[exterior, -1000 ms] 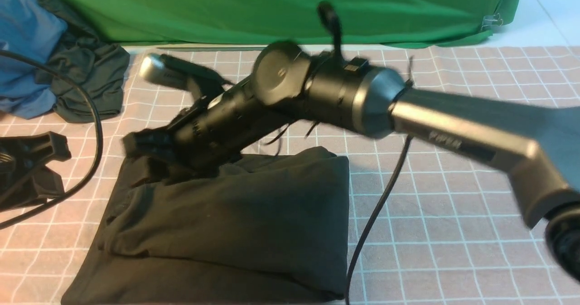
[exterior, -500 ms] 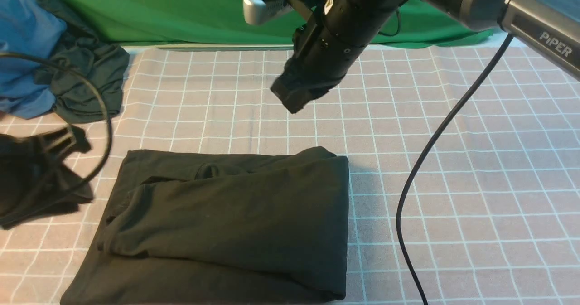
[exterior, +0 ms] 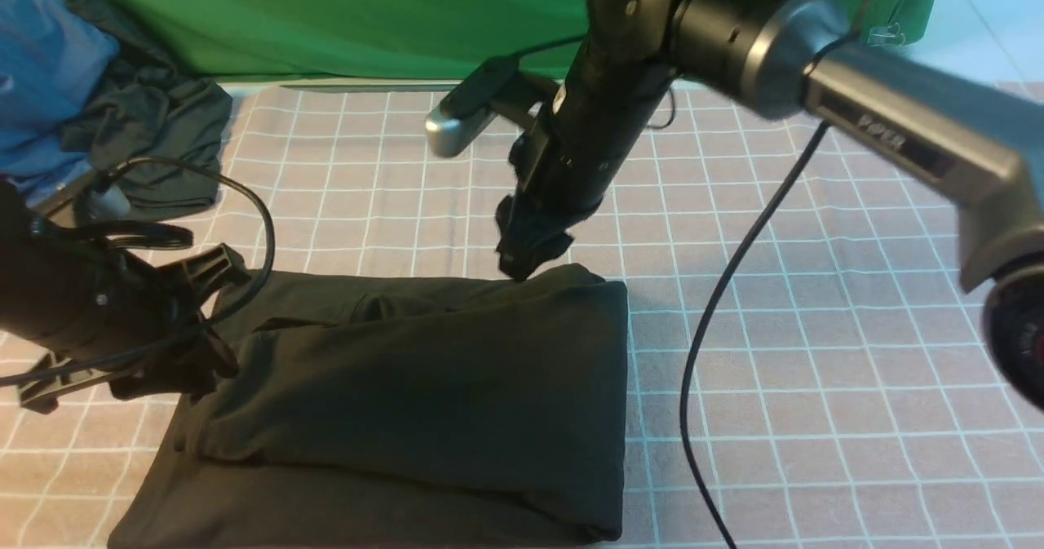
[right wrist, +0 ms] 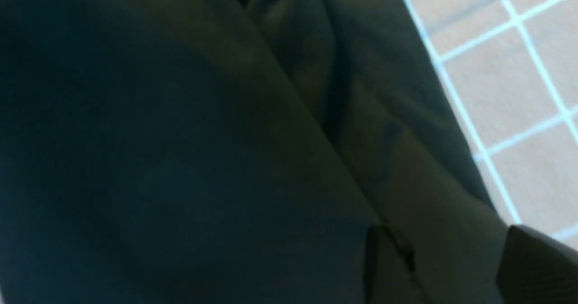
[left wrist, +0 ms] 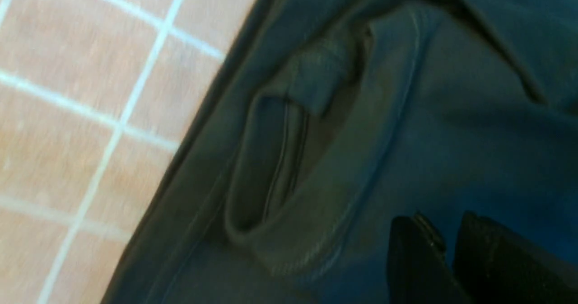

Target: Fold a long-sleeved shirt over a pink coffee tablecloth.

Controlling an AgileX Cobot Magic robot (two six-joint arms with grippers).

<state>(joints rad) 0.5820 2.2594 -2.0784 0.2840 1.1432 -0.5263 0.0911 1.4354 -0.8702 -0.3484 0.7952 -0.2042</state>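
Risk: your right gripper [exterior: 524, 262], parted and empty over the far edge of the long-sleeved shirt [exterior: 424, 394] at the near edge of the pink coffee tablecloth [exterior: 816, 369], may pinch one layer only, and whether the left gripper [left wrist: 449, 250] grips is unclear.

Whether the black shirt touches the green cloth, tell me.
No: the long-sleeved shirt lies on the pink coffee tablecloth, apart from the green cloth.
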